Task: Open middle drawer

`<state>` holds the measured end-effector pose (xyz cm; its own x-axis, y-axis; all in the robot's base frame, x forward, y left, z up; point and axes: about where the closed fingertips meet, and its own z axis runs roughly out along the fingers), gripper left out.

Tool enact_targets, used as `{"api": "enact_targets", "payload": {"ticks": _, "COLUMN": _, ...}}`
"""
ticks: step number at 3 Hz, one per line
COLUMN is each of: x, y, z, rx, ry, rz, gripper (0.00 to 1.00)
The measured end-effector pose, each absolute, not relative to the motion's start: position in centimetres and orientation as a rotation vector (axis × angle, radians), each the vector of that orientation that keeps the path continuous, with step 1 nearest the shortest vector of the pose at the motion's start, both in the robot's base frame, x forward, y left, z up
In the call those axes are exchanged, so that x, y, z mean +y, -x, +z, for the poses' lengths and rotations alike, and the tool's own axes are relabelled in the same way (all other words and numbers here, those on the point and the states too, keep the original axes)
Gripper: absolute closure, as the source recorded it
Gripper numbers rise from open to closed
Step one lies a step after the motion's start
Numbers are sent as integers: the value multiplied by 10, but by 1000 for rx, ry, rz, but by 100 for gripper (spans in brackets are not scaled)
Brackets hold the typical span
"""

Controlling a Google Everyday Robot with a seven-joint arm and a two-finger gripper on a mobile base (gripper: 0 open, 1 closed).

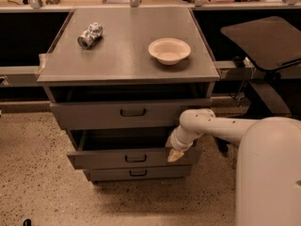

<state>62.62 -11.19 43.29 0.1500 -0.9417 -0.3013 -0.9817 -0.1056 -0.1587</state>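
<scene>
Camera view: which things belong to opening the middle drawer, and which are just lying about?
Job: gray metal middle drawer with dark bar handle, partly out; gripper at its right front corner.
Lying about: cream round bowl and crushed silver can on the gray cabinet top.

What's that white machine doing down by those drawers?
A robot arm is working on opening the middle drawer of a gray cabinet. Its tool sits at the right end of that drawer's front, and the drawer stands partway out. A bowl and a crushed can rest on the cabinet top.
</scene>
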Motion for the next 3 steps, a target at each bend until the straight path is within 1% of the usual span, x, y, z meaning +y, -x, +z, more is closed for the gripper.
{"api": "enact_targets", "payload": {"ticks": 1, "x": -112, "y": -626, "z": 433, "rx": 1853, "ry": 2115, "rz": 177, "gripper": 23}}
{"api": "enact_targets", "payload": {"ticks": 2, "x": -112, "y": -626, "z": 433, "rx": 1853, "ry": 2115, "rz": 178, "gripper": 2}}
{"api": "enact_targets", "payload": {"ticks": 3, "x": -111, "y": -621, "z": 427, "rx": 1891, "ry": 2103, "rz": 221, "gripper": 0}}
